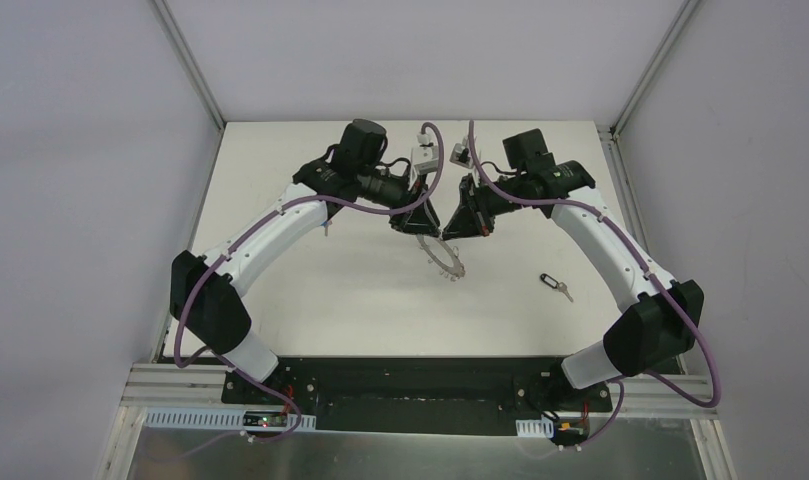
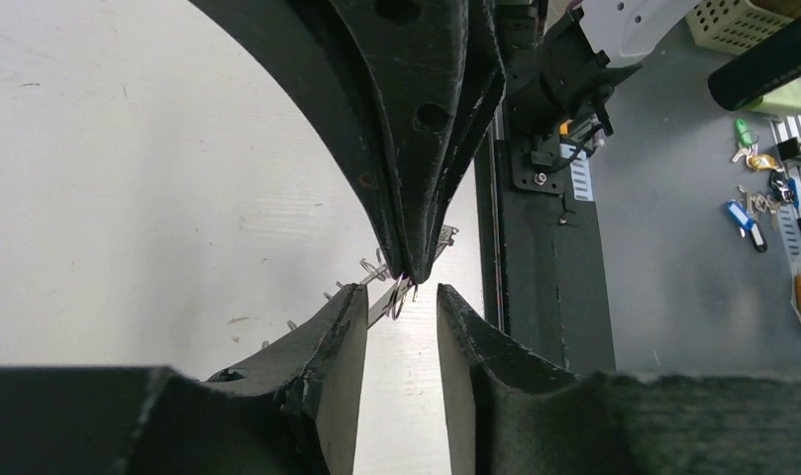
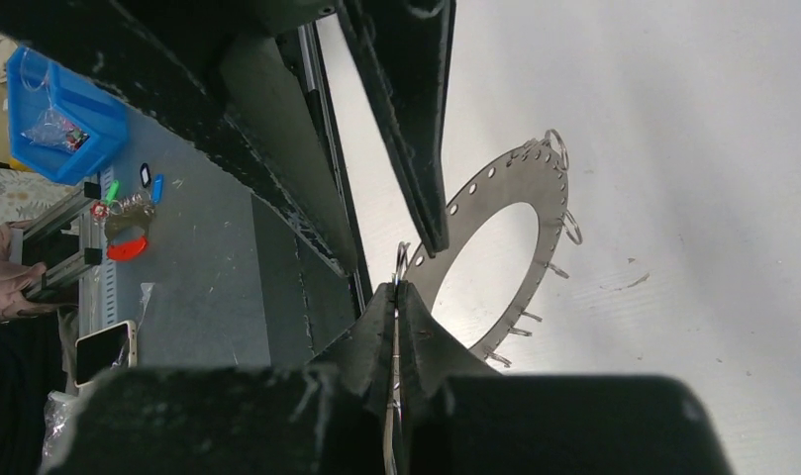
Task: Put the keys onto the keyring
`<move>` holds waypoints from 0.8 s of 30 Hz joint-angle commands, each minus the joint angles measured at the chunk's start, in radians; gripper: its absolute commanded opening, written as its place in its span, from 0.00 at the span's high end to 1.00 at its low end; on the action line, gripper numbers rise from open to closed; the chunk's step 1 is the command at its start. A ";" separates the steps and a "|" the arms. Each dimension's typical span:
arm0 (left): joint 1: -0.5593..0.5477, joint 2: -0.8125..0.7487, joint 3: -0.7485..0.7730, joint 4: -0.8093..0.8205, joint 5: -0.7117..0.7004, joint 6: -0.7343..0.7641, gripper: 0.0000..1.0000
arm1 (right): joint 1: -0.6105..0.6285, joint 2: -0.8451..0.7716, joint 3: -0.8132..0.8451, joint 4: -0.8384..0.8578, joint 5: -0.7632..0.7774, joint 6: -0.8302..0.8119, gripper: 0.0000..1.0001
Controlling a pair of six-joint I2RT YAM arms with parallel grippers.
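The grey keyring (image 1: 442, 259) is held up above the white table by my right gripper, small wire loops along its rim; it also shows in the right wrist view (image 3: 535, 183). My right gripper (image 3: 396, 292) is shut on a thin silver piece at the keyring's near rim; I cannot tell whether it is a wire loop or a key blade. Its tips show in the left wrist view (image 2: 412, 269). My left gripper (image 2: 402, 293) is open and empty, its fingers either side of that spot. The black-headed key (image 1: 552, 284) lies on the table to the right. The blue-headed key is off the table.
The black base plate (image 1: 410, 380) runs along the table's near edge. Metal frame posts (image 1: 190, 60) stand at the back corners. Off the table are a blue bin (image 3: 54, 109) and loose spare keys (image 2: 748, 213).
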 commanded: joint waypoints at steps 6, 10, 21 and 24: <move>-0.019 0.015 0.058 -0.045 0.016 0.087 0.76 | 0.007 -0.038 0.006 0.008 -0.076 -0.027 1.00; -0.026 0.031 0.070 -0.052 0.016 0.086 0.81 | 0.008 -0.044 -0.002 0.010 -0.077 -0.030 1.00; -0.037 0.046 0.080 -0.097 0.015 0.099 0.90 | 0.007 -0.053 -0.016 0.015 -0.069 -0.036 1.00; -0.038 0.050 0.081 -0.116 0.022 0.108 0.89 | 0.006 -0.054 -0.018 0.018 -0.069 -0.036 1.00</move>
